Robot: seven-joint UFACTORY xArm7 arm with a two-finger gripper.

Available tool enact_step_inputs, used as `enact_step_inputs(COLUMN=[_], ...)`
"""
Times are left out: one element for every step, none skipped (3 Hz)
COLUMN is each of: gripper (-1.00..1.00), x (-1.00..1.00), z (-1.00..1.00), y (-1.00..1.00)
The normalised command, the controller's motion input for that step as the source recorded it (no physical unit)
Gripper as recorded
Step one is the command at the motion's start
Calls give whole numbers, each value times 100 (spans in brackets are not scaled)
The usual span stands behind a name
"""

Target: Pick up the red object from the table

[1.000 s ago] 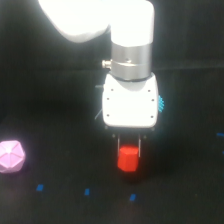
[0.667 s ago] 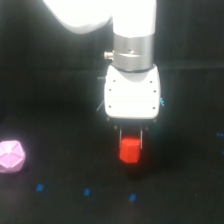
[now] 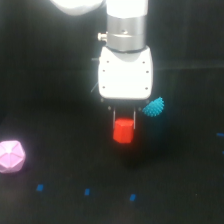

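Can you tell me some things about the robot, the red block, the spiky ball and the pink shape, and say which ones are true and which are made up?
1. The small bright red faceted block sits between the fingers of the white robot tool. True.
2. The spiky cyan ball is on the exterior view's left of the tool. False: it peeks out on the exterior view's right, beside the tool's lower edge.
3. The pale pink faceted polyhedron lies at the exterior view's far left edge, well apart from the tool. True.
4. The flat black table has yellow marks. False: the few small marks are blue.
5. The tool grips the pink polyhedron. False: it is closed on the red block.
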Motion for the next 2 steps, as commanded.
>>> enact_step_inputs(gripper=[-100,-100], x=[-29,35], z=[100,30], y=[0,27])
